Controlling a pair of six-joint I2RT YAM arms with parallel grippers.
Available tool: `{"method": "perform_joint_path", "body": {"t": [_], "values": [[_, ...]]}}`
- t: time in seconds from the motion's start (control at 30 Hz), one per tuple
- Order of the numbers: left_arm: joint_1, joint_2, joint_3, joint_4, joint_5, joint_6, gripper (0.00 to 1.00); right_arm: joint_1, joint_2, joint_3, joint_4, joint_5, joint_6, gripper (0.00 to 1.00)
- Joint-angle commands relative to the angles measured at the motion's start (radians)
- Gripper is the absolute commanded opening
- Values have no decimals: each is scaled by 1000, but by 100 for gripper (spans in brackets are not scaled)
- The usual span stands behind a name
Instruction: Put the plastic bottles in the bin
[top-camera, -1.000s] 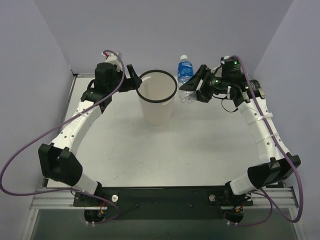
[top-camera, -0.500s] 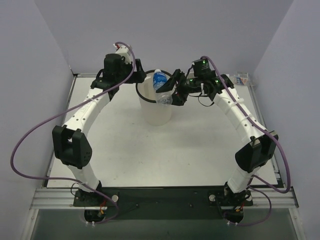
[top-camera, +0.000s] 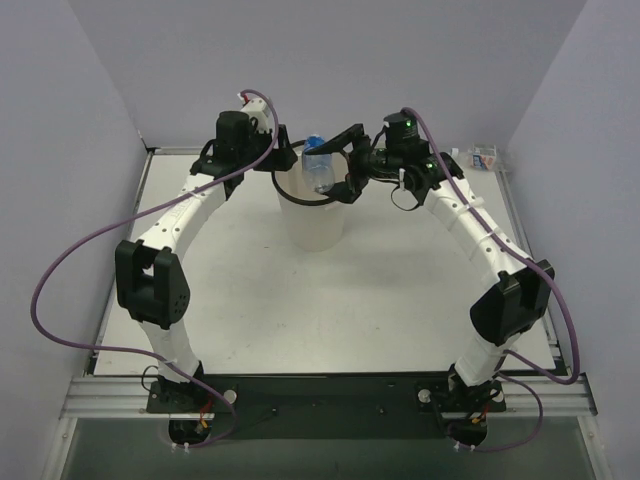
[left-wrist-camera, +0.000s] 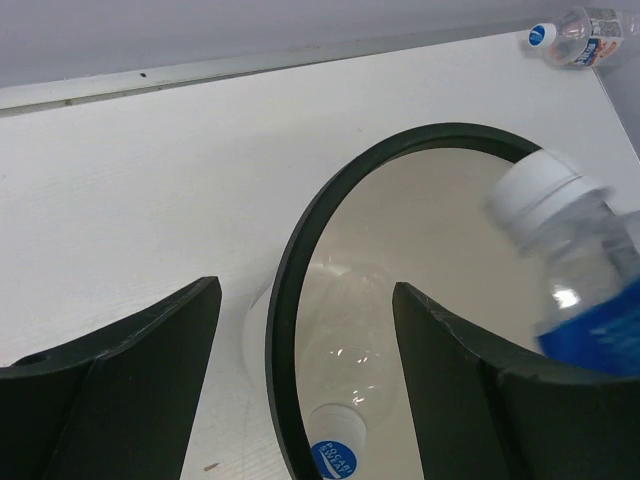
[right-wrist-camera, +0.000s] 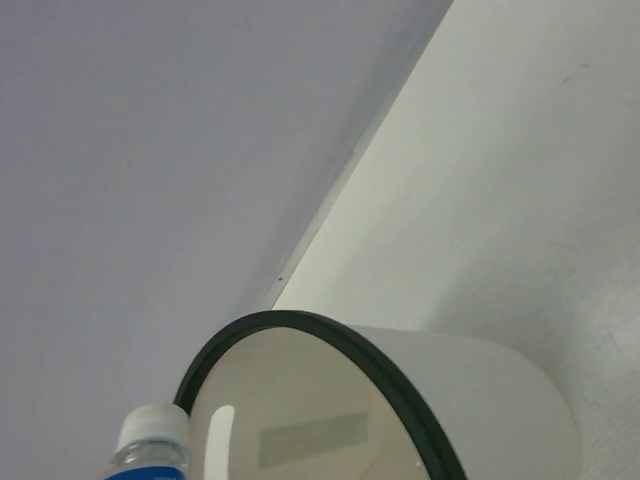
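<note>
The bin (top-camera: 300, 225) stands in the middle of the table (top-camera: 400, 290). The left gripper (left-wrist-camera: 305, 300) hovers at its rim, jaws wide and empty. The right gripper (top-camera: 338, 162) has its jaws apart around the blue-labelled bottle (top-camera: 318, 168), which tilts above the bin's mouth; whether they touch it is unclear. A clean drop needs the bottle well inside the rim and the jaws fully spread. One bottle (left-wrist-camera: 340, 440) lies in the bin, the print on its cap partly readable. The last bottle (top-camera: 483, 155) lies at the far right corner, small and blurred.
</note>
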Motion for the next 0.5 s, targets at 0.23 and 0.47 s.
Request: {"method": "perform_joint_path", "body": {"t": [0.23, 0.47], "values": [[0, -28, 29, 69, 25, 7, 80, 13, -18, -39, 54, -61, 423, 90], [0, -74, -4, 69, -4, -41, 80, -97, -6, 19, 68, -58, 234, 87]]}}
